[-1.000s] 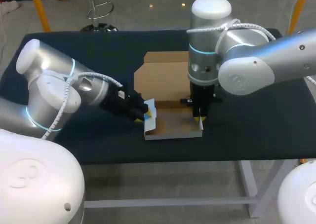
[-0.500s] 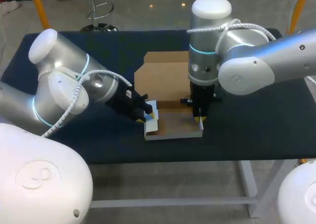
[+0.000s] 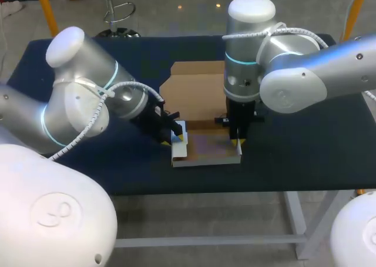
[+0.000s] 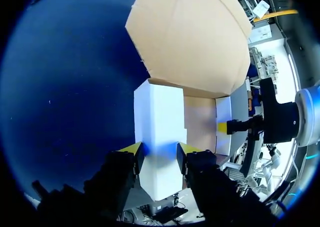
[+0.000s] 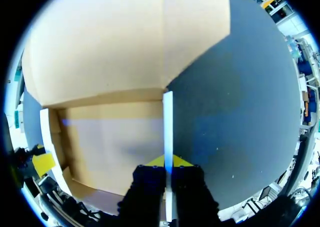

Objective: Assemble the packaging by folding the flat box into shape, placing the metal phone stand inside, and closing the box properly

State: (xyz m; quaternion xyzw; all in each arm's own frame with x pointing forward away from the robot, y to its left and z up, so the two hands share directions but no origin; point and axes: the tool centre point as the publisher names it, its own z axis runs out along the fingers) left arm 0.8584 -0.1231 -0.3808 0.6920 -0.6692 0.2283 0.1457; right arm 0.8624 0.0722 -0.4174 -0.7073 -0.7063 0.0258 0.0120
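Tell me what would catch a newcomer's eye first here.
A half-folded cardboard box sits on the dark table, its brown lid panel flat beyond it. The right gripper hangs straight down, pinching the right side wall. The left gripper is low against the white left side wall.

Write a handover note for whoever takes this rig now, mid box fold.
Box: mid-table, side walls up, lid lying open behind.
Left gripper: part open around left wall.
Right gripper: shut on right wall.
Done: tray roughly shaped.
Left to do: finish the folds, put the stand in (not in view), close the lid.
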